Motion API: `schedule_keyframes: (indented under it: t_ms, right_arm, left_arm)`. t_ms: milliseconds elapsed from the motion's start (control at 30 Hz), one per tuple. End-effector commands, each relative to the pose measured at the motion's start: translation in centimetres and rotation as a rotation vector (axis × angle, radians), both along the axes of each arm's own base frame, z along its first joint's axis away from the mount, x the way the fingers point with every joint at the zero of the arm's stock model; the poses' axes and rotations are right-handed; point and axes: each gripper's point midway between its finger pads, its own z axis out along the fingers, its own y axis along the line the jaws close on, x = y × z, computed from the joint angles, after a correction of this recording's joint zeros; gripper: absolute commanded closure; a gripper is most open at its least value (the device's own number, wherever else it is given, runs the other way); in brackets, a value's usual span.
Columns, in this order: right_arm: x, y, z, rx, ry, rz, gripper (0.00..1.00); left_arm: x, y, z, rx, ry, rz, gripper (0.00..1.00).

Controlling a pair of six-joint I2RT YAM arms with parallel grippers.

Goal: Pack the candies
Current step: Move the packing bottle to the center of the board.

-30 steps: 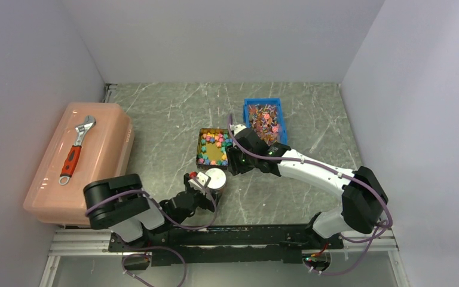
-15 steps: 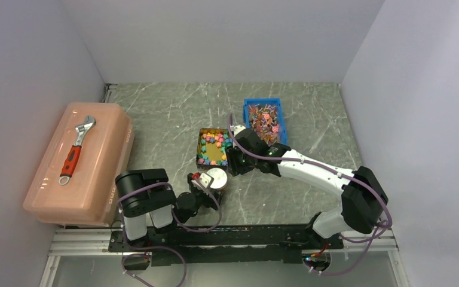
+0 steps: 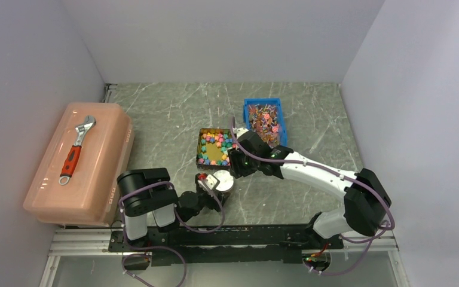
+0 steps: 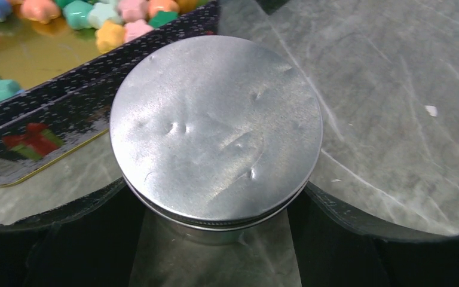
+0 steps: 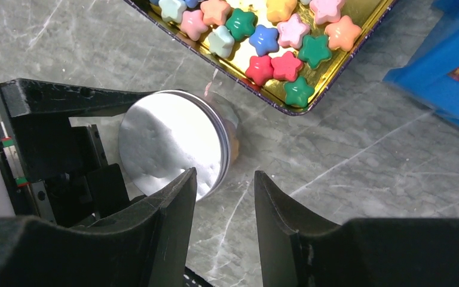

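- The candies lie in the open square tin, just beyond the round tin, whose lid is on.
- The round tin is straddled by the left gripper, with jaws wide at either side. Whether they press cannot be told.
- The right arm is stretched inward. The right gripper is held above the lid, part open and empty.
- Lid removal is judged to be the step in hand. A firm hold on the body is called for, and wider right jaws.
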Motion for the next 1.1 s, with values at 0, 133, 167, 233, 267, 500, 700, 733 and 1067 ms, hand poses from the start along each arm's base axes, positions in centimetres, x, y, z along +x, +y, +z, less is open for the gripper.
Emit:
schedule_keyframes:
  t_ms: [0,133,167,233,267,500,700,733,1067]
  right_arm:
    - [-0.3,-0.2,2.1,0.053,-0.044,0.009,0.57]
    - [-1.0,-0.9,2.5,0.062,-0.055,0.026,0.57]
    - [-1.3,-1.0,2.7,0.066,-0.056,0.036,0.57]
    - [-1.9,-1.2,2.8,0.071,-0.056,0.063,0.57]
    - [-2.3,-1.4,2.7,0.070,-0.051,0.076,0.56]
    - [-3.6,-2.0,1.3,0.069,-0.016,0.105,0.57]
    - [-3.9,-1.8,-0.2,0.082,0.015,0.109,0.62]
    - [-3.9,-1.8,-0.3,0.081,0.017,0.107,0.62]
    - [-3.9,-2.2,-1.2,0.074,0.040,0.096,0.67]
  left_arm:
    - [-1.2,-3.2,4.3,-0.158,-0.077,-0.145,0.48]
    - [-2.6,-4.3,4.6,-0.165,-0.078,-0.245,0.54]
    - [-2.9,-4.6,4.6,-0.169,-0.077,-0.269,0.55]
    - [-3.6,-5.1,4.7,-0.175,-0.072,-0.316,0.56]
    - [-4.0,-5.3,4.7,-0.179,-0.067,-0.339,0.57]
    - [-5.5,-6.7,3.8,-0.188,-0.009,-0.434,0.64]
    - [-5.8,-7.0,3.2,-0.175,0.006,-0.457,0.69]
    - [-5.9,-6.9,3.1,-0.173,0.010,-0.458,0.69]
    - [-5.8,-7.1,2.7,-0.157,0.019,-0.459,0.72]
